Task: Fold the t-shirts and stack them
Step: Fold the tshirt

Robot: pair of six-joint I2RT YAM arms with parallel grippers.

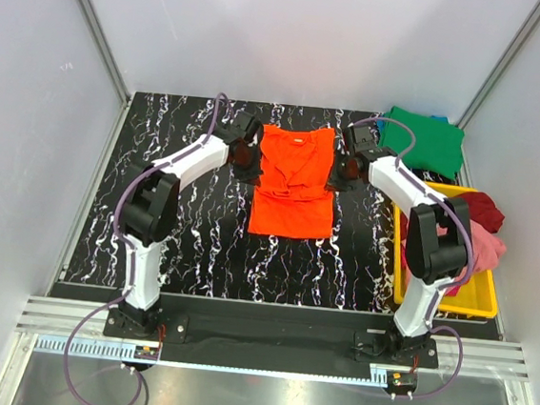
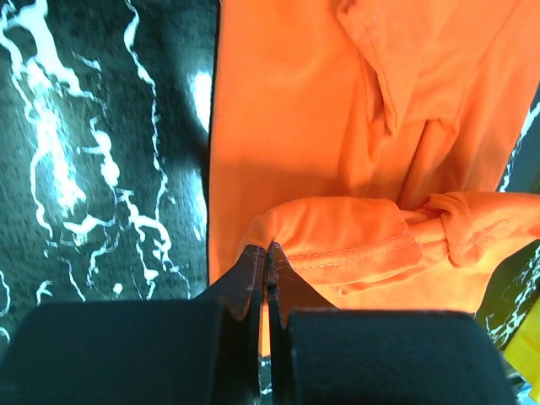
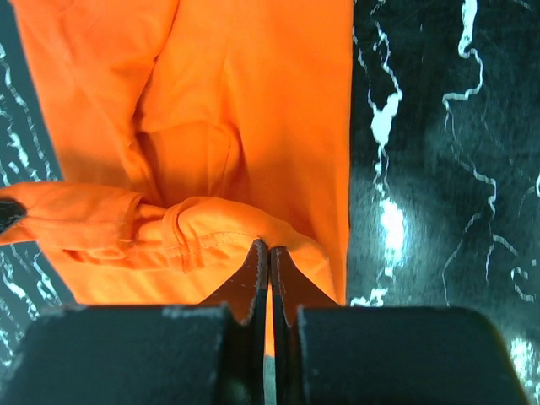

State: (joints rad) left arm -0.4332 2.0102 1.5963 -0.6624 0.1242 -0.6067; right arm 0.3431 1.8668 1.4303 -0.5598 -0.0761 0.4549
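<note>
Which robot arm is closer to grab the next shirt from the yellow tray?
Probably the right. The yellow tray with the dark red shirt sits beside that arm, far from the left one. The right gripper and left gripper both pinch the orange shirt, so that must be released first.

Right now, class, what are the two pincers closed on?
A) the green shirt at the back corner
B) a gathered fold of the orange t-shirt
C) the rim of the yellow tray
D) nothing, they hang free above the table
B: the wrist views show the left pincer and the right pincer each pinched shut on a bunched, stitched edge of the orange t-shirt, one at each side of it.
</note>
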